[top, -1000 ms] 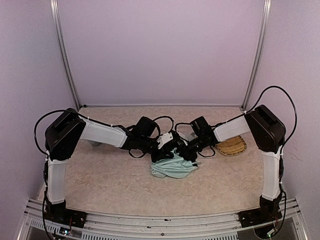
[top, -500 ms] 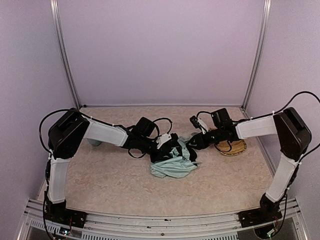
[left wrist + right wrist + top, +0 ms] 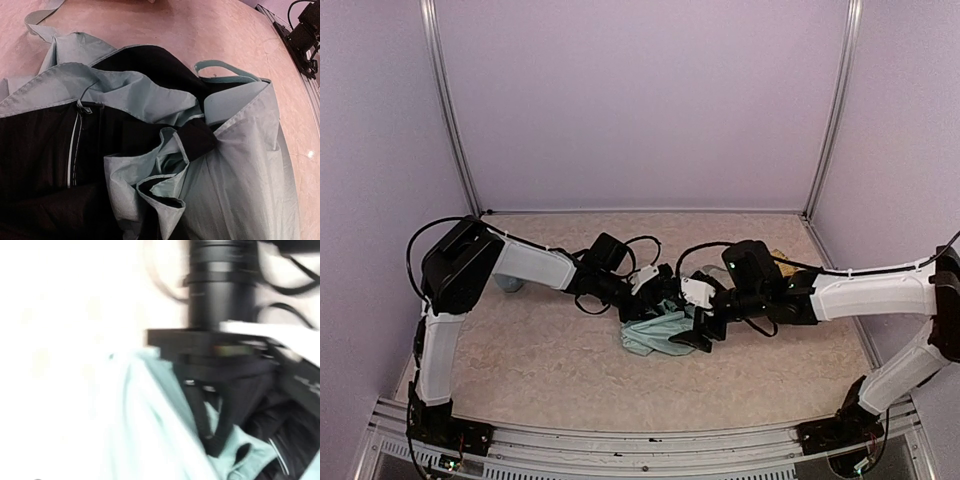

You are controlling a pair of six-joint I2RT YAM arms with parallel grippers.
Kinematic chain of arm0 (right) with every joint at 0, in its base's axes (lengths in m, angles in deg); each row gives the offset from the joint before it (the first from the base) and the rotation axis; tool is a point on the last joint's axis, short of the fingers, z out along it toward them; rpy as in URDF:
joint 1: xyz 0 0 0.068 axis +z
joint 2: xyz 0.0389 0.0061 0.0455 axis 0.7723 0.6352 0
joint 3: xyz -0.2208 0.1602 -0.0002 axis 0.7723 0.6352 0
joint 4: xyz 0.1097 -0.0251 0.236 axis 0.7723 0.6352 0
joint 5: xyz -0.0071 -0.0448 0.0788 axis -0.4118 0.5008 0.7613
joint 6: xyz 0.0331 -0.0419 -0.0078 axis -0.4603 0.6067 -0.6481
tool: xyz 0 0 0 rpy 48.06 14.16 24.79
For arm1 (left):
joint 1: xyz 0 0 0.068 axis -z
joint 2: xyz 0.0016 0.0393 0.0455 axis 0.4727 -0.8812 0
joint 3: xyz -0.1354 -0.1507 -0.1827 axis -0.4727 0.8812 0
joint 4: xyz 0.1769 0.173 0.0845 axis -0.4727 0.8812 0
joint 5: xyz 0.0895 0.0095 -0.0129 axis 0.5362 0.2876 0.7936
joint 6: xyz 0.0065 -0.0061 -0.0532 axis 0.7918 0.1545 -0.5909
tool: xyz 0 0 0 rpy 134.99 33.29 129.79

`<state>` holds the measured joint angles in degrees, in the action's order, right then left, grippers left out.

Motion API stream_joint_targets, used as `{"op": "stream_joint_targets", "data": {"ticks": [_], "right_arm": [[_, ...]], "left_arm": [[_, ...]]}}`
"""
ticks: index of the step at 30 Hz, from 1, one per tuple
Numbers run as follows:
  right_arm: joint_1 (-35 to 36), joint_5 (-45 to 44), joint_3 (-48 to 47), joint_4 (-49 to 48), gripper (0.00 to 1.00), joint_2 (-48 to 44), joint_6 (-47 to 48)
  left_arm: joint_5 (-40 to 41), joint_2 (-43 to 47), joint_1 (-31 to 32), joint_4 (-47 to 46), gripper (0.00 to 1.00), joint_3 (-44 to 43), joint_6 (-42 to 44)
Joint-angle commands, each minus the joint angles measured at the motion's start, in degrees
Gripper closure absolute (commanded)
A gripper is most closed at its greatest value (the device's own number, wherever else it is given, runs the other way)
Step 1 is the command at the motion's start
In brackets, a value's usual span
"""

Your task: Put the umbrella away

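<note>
Most of the left gripper point(image 3: 657, 301) shows — above umbrella point(image 3: 655, 338) folds.

The beige marbled table point(image 3: 550, 370) carries the crumpled mint-green umbrella point(image 3: 655, 338) near its middle.

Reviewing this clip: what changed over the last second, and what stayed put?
The right tool pulled away from the umbrella to the right, then swung back in higher with its arm stretched out; it now sits at the umbrella's right edge, jaws spread. The left tool stayed shut at the umbrella's far edge, and the umbrella stayed crumpled in the same spot.
</note>
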<state>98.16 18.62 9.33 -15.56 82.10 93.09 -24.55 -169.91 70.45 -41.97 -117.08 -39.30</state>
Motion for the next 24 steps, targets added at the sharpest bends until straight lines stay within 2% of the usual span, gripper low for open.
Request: {"op": "stream_joint_targets", "data": {"ticks": [1, 11, 17, 22, 24], "right_arm": [[4.2, -11.3, -1.6, 1.3, 0.00, 5.3, 14.4], [5.0, -18.7, -13.8, 9.0, 0.03, 23.2, 21.5], [5.0, -19.5, -19.5, 17.7, 0.22, 30.8, 19.4], [5.0, -18.3, -19.9, 20.3, 0.47, 31.7, 17.5], [5.0, -17.5, -19.8, 21.0, 0.55, 31.7, 17.0]], "left_arm": [[5.3, -4.8, -1.7, 9.7, 1.00, 1.5, 0.6], [3.0, -6.1, -1.8, 12.6, 1.00, 0.2, 2.1], [2.1, -7.0, -2.0, 14.4, 1.00, -0.8, 3.1], [1.4, -6.9, -2.9, 14.4, 1.00, -1.8, 2.6], [1.7, -6.1, -3.4, 13.6, 0.91, -2.0, 1.3]]}}
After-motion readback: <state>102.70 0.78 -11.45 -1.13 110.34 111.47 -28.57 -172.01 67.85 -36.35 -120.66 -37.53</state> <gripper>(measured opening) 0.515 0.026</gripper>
